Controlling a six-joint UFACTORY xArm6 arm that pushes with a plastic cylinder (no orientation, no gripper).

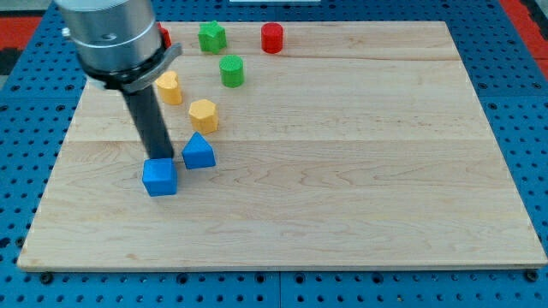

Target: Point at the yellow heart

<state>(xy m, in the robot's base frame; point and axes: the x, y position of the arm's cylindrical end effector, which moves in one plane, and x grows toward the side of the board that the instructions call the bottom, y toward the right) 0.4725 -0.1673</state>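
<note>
Two yellow blocks lie near the board's (360, 171) top left; the yellow heart (169, 87), matte and lobed, sits just right of my rod; the yellow hexagon (204, 115) lies below-right; my tip (163, 159) holds nothing, touching the blue cube (160, 178) beside the blue triangle (198, 152); pale wood grain.

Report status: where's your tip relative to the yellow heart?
My tip down at blue cube, beside blue triangular block. Yellow heart toward view's top, beside the rod, not pointed at. Yellow hexagon block nearby.
</note>
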